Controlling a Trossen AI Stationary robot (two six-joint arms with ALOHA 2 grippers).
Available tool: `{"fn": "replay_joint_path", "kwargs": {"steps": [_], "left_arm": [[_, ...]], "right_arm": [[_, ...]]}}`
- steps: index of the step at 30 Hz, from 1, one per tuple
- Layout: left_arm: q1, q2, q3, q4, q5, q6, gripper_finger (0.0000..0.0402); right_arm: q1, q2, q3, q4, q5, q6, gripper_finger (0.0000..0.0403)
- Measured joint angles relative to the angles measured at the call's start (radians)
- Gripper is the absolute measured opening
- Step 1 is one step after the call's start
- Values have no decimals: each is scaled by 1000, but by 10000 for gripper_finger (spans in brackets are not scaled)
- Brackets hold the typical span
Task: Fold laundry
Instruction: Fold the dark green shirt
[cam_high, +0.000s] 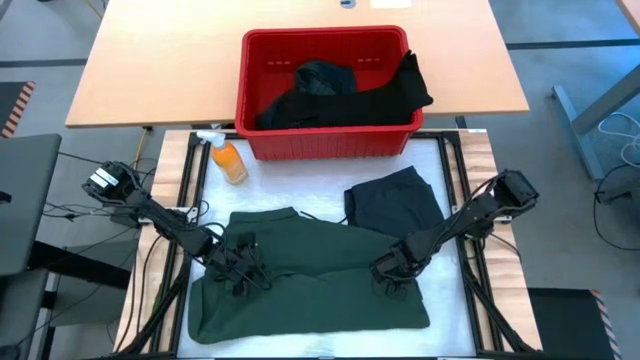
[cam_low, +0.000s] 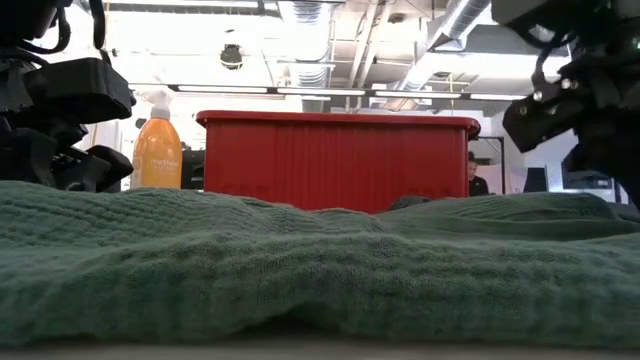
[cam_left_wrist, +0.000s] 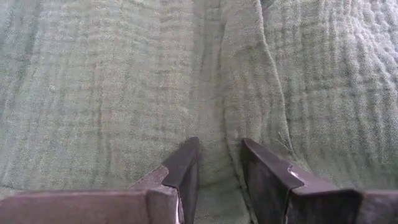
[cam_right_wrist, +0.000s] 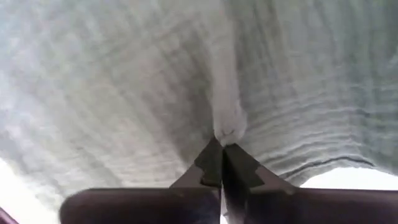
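Note:
A dark green shirt (cam_high: 300, 285) lies spread across the near half of the table and fills the foreground of the low view (cam_low: 320, 270). My left gripper (cam_high: 240, 272) is down on its left part, and its fingers (cam_left_wrist: 216, 163) stand close together with a raised fold between them. My right gripper (cam_high: 388, 268) is on the shirt's right part, shut on a pinch of cloth (cam_right_wrist: 222, 152). A folded black garment (cam_high: 395, 200) lies flat beyond the shirt. More dark clothes (cam_high: 330, 90) sit in the red basket. My left gripper has a raised fold (cam_left_wrist: 214, 124) of the green shirt between its two fingers, coming from above. The fold fills only the right side of the gap between them. The cloth around it lies flat on the table. My right gripper pinches a small bunch of the green shirt (cam_right_wrist: 227, 132) between its fingertips. The cloth spreads from the pinch like a tent, with creases drawn toward the fingers. Light shows under its edges, so this part is raised off the table.
The red plastic basket (cam_high: 255, 130) stands at the table's far side, with an orange spray bottle (cam_high: 228, 160) at its left front corner. Black frame rails run along both sides of the white work mat (cam_high: 440, 160). A wooden table lies beyond.

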Motion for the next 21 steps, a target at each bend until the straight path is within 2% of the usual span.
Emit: {"fn": "replay_joint_path", "kwargs": {"steps": [4,9,14,21], "left_arm": [[0,0,0,0,0,-3,110],[0,0,0,0,0,-3,110],[0,0,0,0,0,-4,110],[0,0,0,-3,0,0,110]], "right_arm": [[15,0,37,-32,1,-1,32],[14,0,96,-108,2,0,12],[14,0,166,-209,-1,8,17],[23,0,216,-284,-90,54,17]]}}
